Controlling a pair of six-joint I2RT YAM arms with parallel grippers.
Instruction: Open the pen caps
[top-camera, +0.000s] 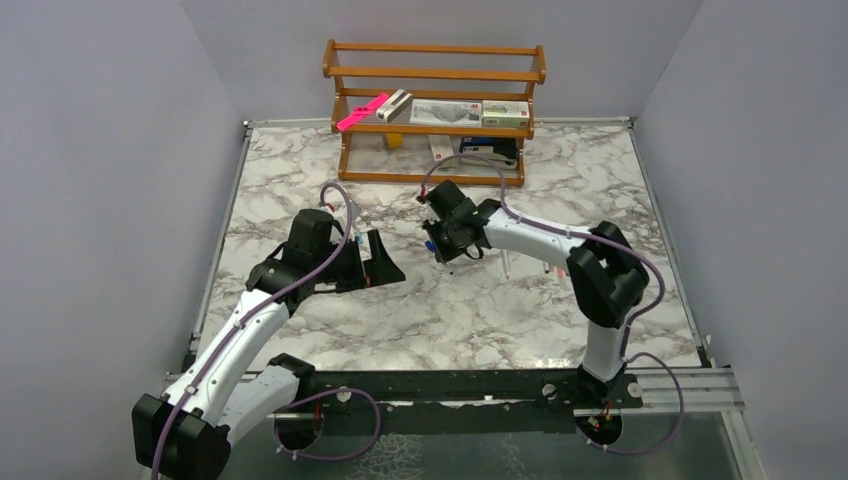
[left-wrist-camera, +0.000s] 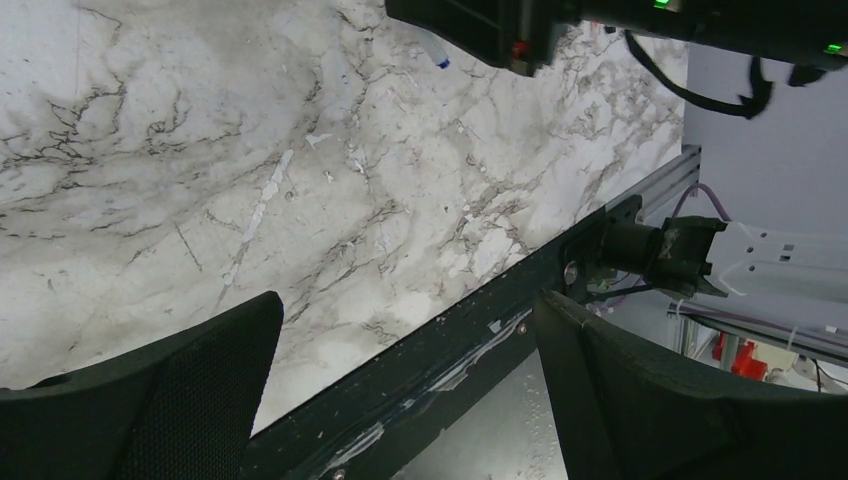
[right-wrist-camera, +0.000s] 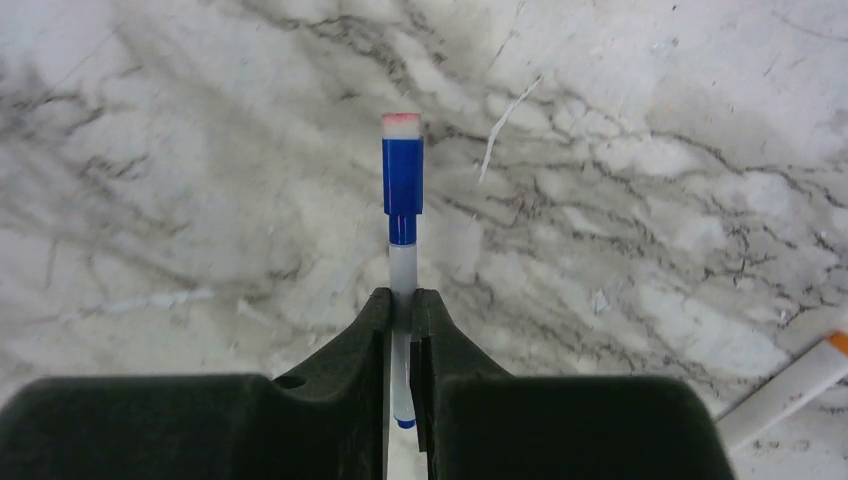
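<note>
while between right jaws, blue-capped pen (right-wrist-camera: 402, 262)

We count two black tools, the left tool (left-wrist-camera: 400, 390) and the right tool (right-wrist-camera: 402, 300). The right wrist view gives us two pens: one blue-capped white pen (right-wrist-camera: 402, 265) and one orange-ended white pen (right-wrist-camera: 790, 385). We see one blue plastic cap (right-wrist-camera: 402, 175). From above we count one marbled surface (top-camera: 330, 160), one wooden rack (top-camera: 433, 75), one pink bar (top-camera: 362, 111) and three boxes or packets (top-camera: 505, 112) beside it. Any other pens are too small to count.
</note>
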